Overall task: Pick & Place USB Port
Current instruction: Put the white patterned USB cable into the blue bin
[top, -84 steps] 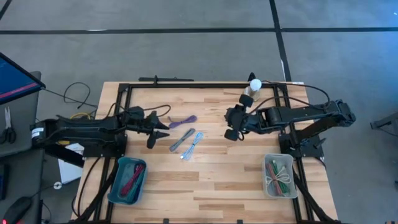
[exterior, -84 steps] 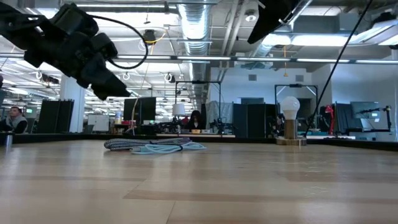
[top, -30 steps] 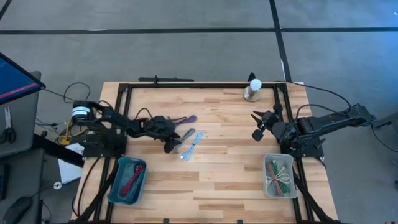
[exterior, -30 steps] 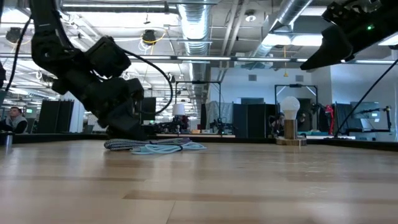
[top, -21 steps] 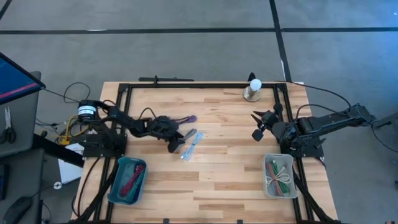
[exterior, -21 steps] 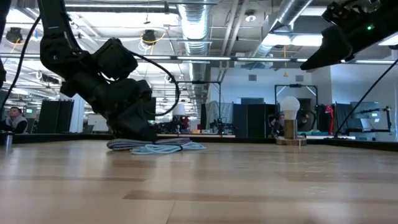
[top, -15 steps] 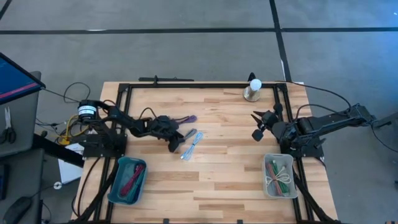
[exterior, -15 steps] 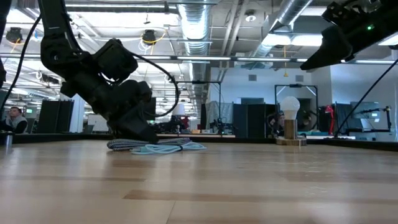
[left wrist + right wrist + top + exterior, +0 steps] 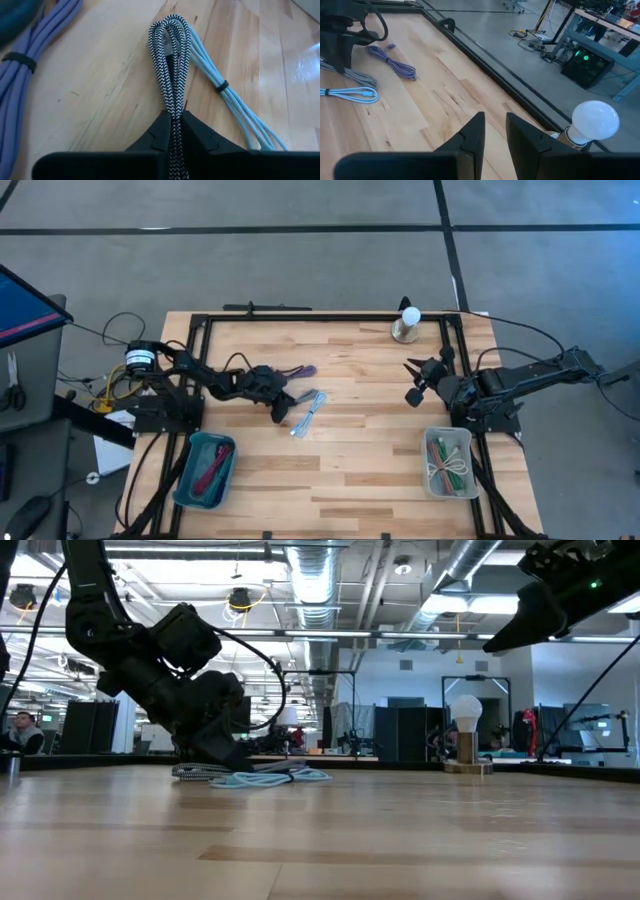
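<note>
The left end effector (image 9: pixel 174 131) grips the black-and-white braided cable (image 9: pixel 171 60) lying on the wooden surface (image 9: pixel 350 470), beside a light-blue cable (image 9: pixel 231 102).

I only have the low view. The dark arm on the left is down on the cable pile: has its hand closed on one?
Observer: Yes. The left wrist view shows the left hand shut on the black-and-white braided cable.
Operator: Anything else caught in it?
Observer: No. The light blue cable bundle lies beside it, outside the fingers.
Operator: Any bins on the table?
Observer: From above, a teal plastic bin by the left arm and a grey plastic bin by the right, both holding cables.
</note>
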